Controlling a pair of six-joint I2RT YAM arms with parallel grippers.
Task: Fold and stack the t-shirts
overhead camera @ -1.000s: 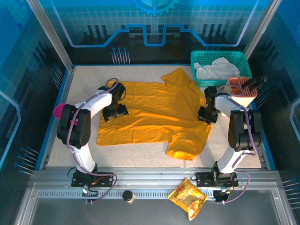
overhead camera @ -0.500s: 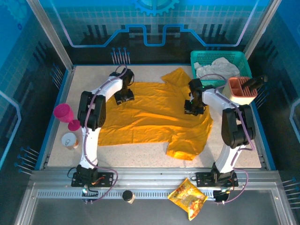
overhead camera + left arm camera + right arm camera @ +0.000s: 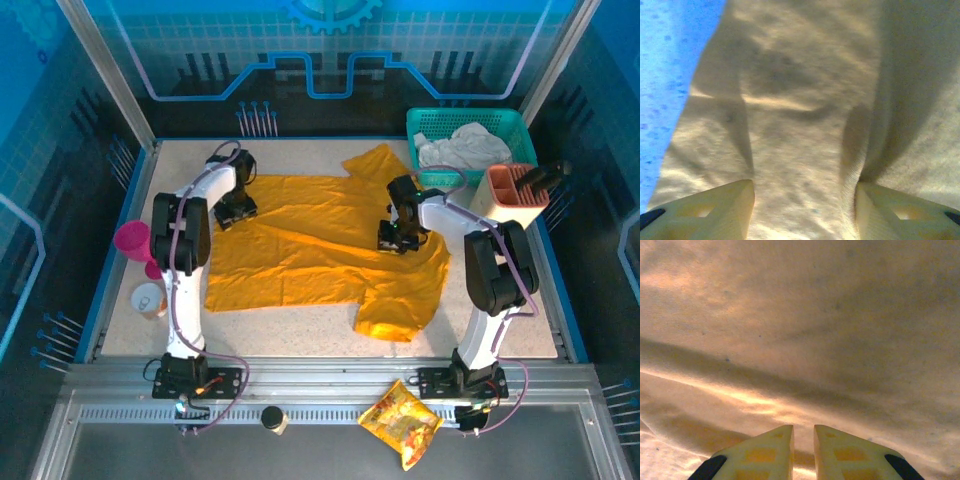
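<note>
You have the teal basket [image 3: 440,118] at the far-right corner of the table [image 3: 300,325] holding white cloth [image 3: 465,145], t-shirt [image 3: 310,240] spread mid-table, open strip along the near edge; left gripper [image 3: 237,208] fingers spread at its left edge, right gripper [image 3: 393,238] fingers almost pressed together.

Robot lab: blue-panelled enclosure [image 3: 330,60], aluminium frame [image 3: 320,385]
</note>
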